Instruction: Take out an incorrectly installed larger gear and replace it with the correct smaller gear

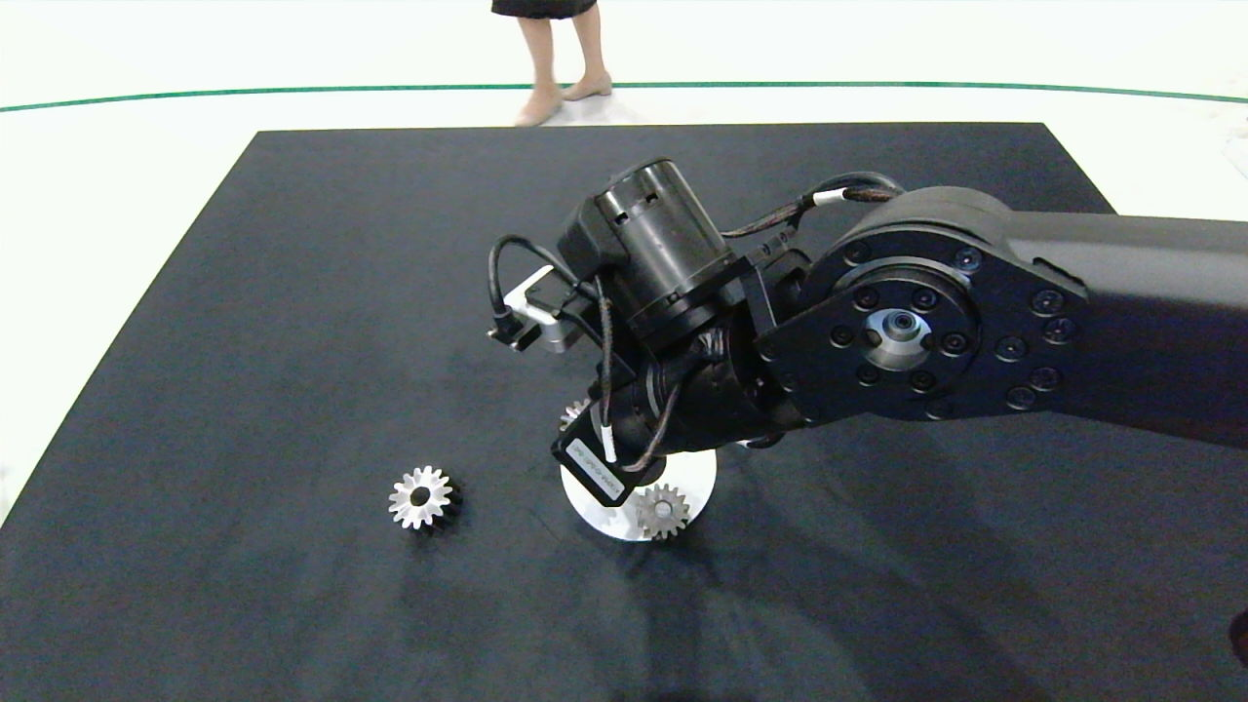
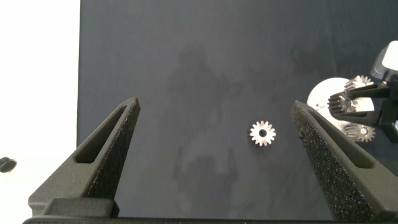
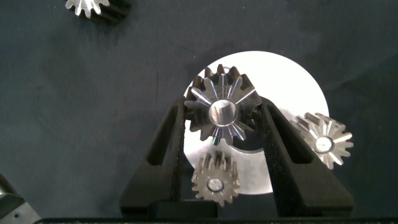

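two grippers | right gripper [image 3: 222, 118] pinching smaller gear [image 3: 221, 113] | left gripper [image 2: 214, 134] spread; idle

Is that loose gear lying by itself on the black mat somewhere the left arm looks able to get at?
Probably yes. The loose gear lies alone on bare mat, directly ahead of the left gripper, whose jaws stand wide open with nothing between.
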Controlling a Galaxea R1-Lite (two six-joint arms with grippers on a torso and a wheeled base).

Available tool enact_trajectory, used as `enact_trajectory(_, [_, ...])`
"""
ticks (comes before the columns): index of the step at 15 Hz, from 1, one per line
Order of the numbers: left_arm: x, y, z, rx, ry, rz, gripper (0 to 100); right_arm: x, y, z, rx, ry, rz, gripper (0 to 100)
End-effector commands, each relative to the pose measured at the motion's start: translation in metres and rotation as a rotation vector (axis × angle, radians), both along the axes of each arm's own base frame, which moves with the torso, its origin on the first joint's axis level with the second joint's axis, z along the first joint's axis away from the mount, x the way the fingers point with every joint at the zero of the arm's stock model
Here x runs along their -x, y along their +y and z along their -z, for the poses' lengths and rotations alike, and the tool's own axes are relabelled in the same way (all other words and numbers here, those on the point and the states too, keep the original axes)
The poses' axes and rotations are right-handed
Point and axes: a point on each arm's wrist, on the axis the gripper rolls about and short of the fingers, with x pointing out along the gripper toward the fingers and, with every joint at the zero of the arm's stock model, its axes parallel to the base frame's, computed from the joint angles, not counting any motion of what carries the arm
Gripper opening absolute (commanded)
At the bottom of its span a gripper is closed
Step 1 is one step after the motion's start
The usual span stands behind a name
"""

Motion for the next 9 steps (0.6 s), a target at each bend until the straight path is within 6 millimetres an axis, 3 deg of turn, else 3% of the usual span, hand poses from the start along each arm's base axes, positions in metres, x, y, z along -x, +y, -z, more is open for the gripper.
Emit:
enact_trajectory(1, [0.0001, 0.0001, 0.0003, -0.001, 0.003, -0.003, 100, 0.0005, 0.0011, 0.0028, 0.009, 0.004, -0.003, 34])
enact_trajectory(9, [0.0006, 0.0004, 0.0002, -0.002, 0.001, -0.003, 100, -0.0049, 0.0039, 0.0085, 0.007, 0.004, 0.009, 34])
